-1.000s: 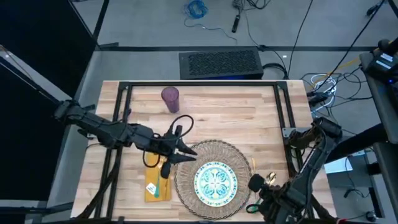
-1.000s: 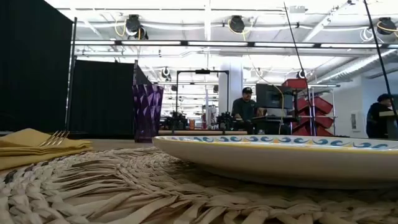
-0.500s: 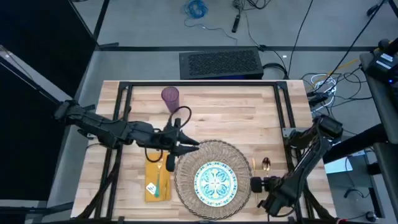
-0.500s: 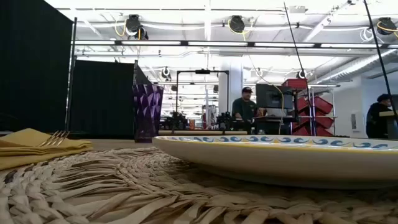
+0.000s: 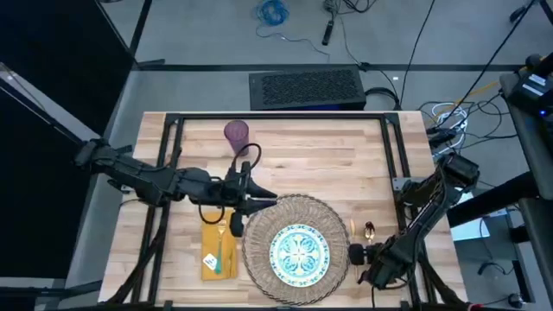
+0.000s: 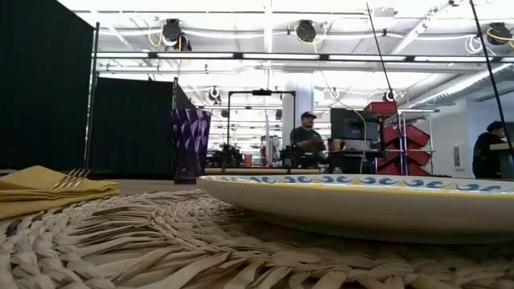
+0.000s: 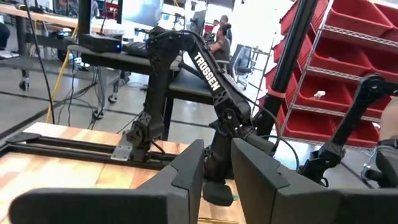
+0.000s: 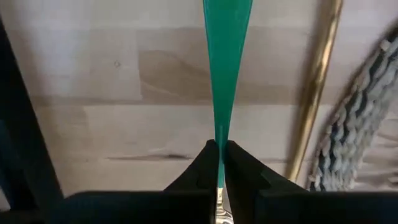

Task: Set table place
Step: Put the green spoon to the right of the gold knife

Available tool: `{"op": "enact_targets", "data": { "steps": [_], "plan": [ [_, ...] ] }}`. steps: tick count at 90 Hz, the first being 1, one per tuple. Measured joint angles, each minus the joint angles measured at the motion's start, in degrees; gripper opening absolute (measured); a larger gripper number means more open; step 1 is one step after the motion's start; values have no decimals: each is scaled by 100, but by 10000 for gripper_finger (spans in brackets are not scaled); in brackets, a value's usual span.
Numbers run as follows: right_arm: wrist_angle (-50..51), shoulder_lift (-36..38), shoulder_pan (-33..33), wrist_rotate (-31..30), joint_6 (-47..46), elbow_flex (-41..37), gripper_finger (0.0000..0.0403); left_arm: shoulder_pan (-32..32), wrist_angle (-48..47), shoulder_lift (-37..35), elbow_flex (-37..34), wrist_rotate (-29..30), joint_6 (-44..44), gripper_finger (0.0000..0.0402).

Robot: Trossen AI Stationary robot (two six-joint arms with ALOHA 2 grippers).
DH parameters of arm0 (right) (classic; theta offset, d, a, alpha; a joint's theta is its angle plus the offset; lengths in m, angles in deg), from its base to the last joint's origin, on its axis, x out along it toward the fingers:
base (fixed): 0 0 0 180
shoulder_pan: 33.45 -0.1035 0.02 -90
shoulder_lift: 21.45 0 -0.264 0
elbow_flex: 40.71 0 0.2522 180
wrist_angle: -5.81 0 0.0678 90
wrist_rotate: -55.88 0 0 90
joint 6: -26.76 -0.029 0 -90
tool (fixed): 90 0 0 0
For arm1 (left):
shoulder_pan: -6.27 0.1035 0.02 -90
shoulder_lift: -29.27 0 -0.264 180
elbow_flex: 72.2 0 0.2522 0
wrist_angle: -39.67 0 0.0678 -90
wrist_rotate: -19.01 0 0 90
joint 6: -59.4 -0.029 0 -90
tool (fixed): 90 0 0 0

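From above, I see the round straw mat [image 5: 298,249] near the front of the bench [image 5: 294,147], with the patterned plate [image 5: 300,251] in its middle. The yellow napkin [image 5: 218,250] lies just beside the mat, and a fork [image 5: 233,226] rests on it. The purple tumbler [image 5: 237,135] stands well apart, near the back. My left jaws [image 5: 270,204] hover at the mat's edge, above the napkin's top corner. My right jaws [image 5: 368,256] sit low on the other side of the mat, by some gold cutlery [image 5: 370,230].

From bench height, the plate [image 6: 361,205] sits flat on the mat [image 6: 161,241], and the tumbler [image 6: 189,144] stands upright behind.

My left wrist camera shows my left jaws with a small gap and nothing between them.

My right wrist camera shows my right jaws clenched on the thin teal spoon handle [image 8: 226,62], above the wood. A gold piece [image 8: 317,93] lies beside the mat's edge [image 8: 367,118].

I think I am laying down the spoon beside the plate. Next I should set it flat, straight beside the gold piece, then let go gently.
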Motion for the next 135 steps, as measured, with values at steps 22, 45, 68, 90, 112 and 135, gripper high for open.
{"op": "enact_targets", "data": {
  "steps": [22, 45, 68, 90, 112, 135],
  "plan": [
    [-231, 0, 270, 30, -25, -123, 0, 0, 9, 0, 2, -2, 17, 68],
    [-243, 0, 351, 35, -25, -221, 0, -1, -32, 0, 2, -133, 14, 68],
    [-269, 0, 340, 199, -121, -291, 0, 0, -96, 0, 0, -193, -14, 68],
    [-293, 0, 340, 199, -134, -293, 5, 0, -94, 0, 2, -299, -17, 68],
    [-269, 0, 340, 199, -134, -293, 36, -1, -94, 0, 1, -345, -17, 68],
    [-179, -3, 332, 178, -223, -264, 62, 0, -92, 0, 2, -343, -17, 68]
  ]
}}
